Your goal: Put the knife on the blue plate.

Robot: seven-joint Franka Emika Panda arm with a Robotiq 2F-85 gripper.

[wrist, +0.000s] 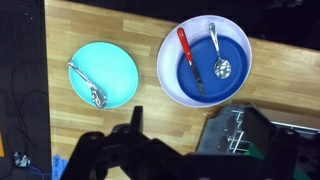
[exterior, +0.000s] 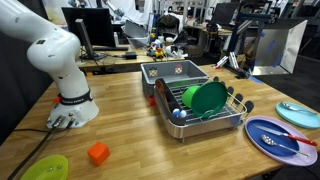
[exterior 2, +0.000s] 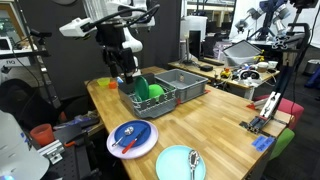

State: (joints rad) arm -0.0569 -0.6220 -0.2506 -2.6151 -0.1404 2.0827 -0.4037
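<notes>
Knife (wrist: 190, 60) lies flat on the darker blue plate (wrist: 237, 78) beside a spoon (wrist: 218, 55). The pale blue plate (wrist: 115, 58) sits nearby on the counter (wrist: 150, 112). Claw (wrist: 135, 125) hangs above both, and it is apart. Knife judged light, stiff, thin and slippery on the plate, so pinch across the orange-red handle.

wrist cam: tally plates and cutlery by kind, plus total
Plates: 3, the pale turquoise plate, the darker blue plate and the pale lavender plate under it
Knives: 1, the red-handled knife on the darker blue plate
Silver pieces: 2, a silver spoon on the darker blue plate and a silver utensil on the pale turquoise plate
Total: 6
</notes>
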